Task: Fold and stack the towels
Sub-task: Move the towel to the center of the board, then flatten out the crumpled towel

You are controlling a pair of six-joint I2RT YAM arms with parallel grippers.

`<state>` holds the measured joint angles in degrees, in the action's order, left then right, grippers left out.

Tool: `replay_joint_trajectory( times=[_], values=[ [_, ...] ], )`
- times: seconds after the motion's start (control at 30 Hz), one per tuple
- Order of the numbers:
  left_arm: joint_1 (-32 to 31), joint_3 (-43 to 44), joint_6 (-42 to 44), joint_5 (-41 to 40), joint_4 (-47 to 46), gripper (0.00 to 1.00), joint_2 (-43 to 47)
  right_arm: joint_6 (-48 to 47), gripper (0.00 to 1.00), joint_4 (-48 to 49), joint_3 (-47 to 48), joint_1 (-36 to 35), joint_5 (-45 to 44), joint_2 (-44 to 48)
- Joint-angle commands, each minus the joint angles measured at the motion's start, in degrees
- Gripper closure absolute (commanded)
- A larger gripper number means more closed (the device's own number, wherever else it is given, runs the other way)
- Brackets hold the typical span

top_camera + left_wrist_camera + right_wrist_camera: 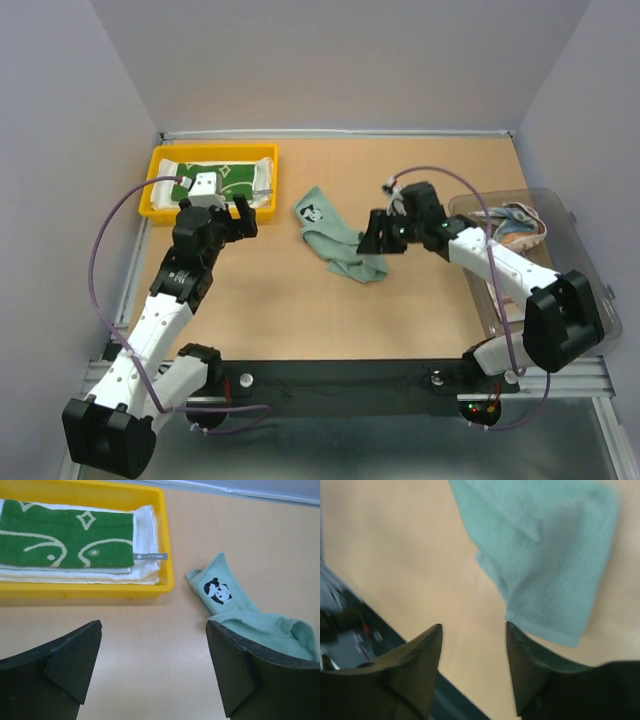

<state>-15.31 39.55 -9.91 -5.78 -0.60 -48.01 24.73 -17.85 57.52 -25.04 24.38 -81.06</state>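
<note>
- Left gripper [152, 627]: jaws spread wide, empty, hovering beside the yellow tray [166, 540].
- Right gripper [473, 626]: jaws partly apart, pinching nothing, just beside the pale teal towel [545, 555].
- Pale teal towel: rumpled on the surface [300, 320], between tray and clear bin [585, 265].
- Dark green towel [65, 540]: folded atop white towels [146, 567] in the tray.

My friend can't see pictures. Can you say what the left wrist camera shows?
A yellow tray holds a folded green towel stacked on white towels. Right of it, a crumpled teal towel with a panda lies on the table. The left gripper is open.
</note>
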Motion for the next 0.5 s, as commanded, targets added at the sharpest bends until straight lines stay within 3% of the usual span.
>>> replay_joint_trajectory(
  times=[0.0,0.07,0.2,0.3,0.47],
  values=[
    [-0.77,0.35,-0.28,8.66,-3.27,0.04,-0.33,-4.78,0.36,-11.21,-4.33,-7.99,-4.24,7.38],
    [-1.56,0.18,-3.51,13.13,-2.48,0.04,-0.59,-4.26,0.3,-12.81,-4.86,-8.45,-8.7,10.71],
    [-4.62,-3.06,-11.32,18.6,-0.98,0.04,0.45,-2.15,0.3,-13.88,-4.61,-8.45,-20.9,15.75],
    [-9.62,-5.61,-16.87,17.4,-1.16,0.04,0.73,-2.93,0.31,-13.97,-5.57,-8.54,-28.57,14.1],
    [-14.91,-6.68,-23.64,10.28,-3.0,0.04,-2.7,-8.81,0.31,-11.43,-3.73,-8.97,-22.02,8.91]
  ],
)
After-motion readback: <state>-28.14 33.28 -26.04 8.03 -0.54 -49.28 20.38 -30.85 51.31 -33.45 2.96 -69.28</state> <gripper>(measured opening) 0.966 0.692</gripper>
